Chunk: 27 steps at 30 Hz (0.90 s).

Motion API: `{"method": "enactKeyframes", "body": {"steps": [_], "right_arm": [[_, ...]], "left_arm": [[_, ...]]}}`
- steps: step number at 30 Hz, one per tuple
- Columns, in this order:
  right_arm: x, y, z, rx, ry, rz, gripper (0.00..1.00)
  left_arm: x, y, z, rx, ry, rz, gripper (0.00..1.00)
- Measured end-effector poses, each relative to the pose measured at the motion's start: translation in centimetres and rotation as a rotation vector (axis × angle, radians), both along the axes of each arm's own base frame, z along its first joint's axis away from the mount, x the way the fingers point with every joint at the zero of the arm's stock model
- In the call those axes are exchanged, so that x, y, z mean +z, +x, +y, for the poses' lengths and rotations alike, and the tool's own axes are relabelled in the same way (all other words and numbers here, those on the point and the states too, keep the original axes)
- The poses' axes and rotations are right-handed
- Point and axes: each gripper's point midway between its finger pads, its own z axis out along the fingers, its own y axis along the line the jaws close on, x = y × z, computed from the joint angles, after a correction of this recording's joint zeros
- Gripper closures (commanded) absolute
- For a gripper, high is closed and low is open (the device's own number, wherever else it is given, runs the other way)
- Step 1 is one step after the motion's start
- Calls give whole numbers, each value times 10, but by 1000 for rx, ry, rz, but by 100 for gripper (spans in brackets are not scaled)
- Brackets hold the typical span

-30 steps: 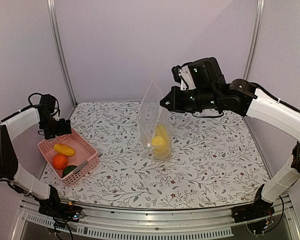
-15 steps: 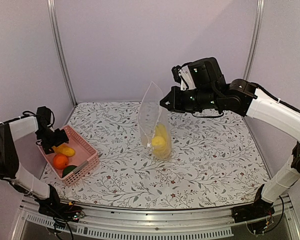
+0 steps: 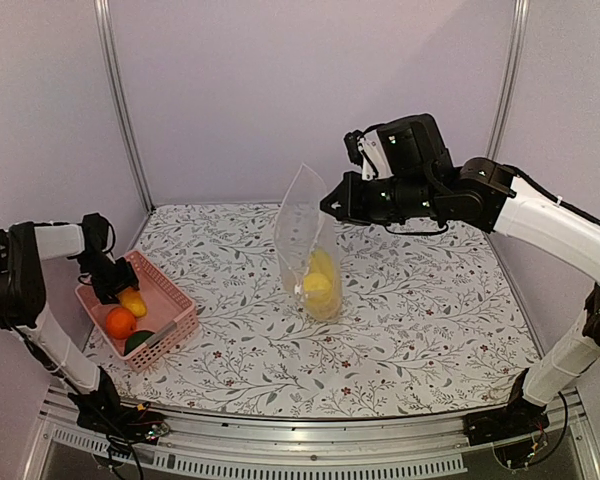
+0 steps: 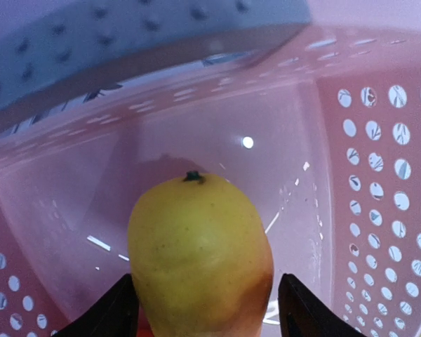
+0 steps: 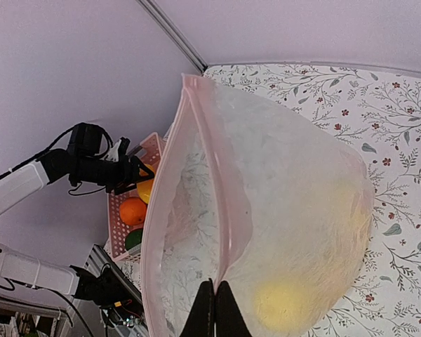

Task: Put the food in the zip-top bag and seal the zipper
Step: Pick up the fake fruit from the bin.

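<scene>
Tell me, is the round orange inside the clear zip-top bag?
No, the orange sits in the pink basket, well apart from the zip-top bag.

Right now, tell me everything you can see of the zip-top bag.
The zip-top bag is clear, crinkly plastic, standing upright on the table with its bottom resting on the flowered top. Its mouth, at the top, gapes open; the zipper, a faintly pink strip along it, is unsealed. The right gripper is shut on one lip and holds it up. Inside, yellow fruits lie at the bottom.
</scene>
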Motion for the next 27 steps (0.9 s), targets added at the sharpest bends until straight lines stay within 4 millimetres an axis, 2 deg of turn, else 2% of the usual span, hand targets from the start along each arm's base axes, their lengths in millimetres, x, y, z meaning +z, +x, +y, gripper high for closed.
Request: {"method": "enactKeyframes", "body": {"steps": [4, 7, 12, 16, 22, 27], "right_arm": [[1, 0, 0, 0, 1, -1, 100], [1, 0, 0, 0, 1, -1, 100], [-1, -1, -1, 0, -1, 1, 100], [0, -1, -1, 0, 0, 1, 100], [0, 0, -2, -5, -1, -1, 100], [-3, 0, -5, -17, -15, 4, 100]], "left_arm": [[-12, -1, -2, -11, -16, 40, 32], [-17, -3, -2, -21, -19, 59, 40], [-17, -3, -2, -40, -13, 61, 52], [-13, -2, -2, -43, -7, 51, 53], [16, 3, -3, -52, 17, -39, 54], [67, 8, -6, -64, 55, -213, 54]]}}
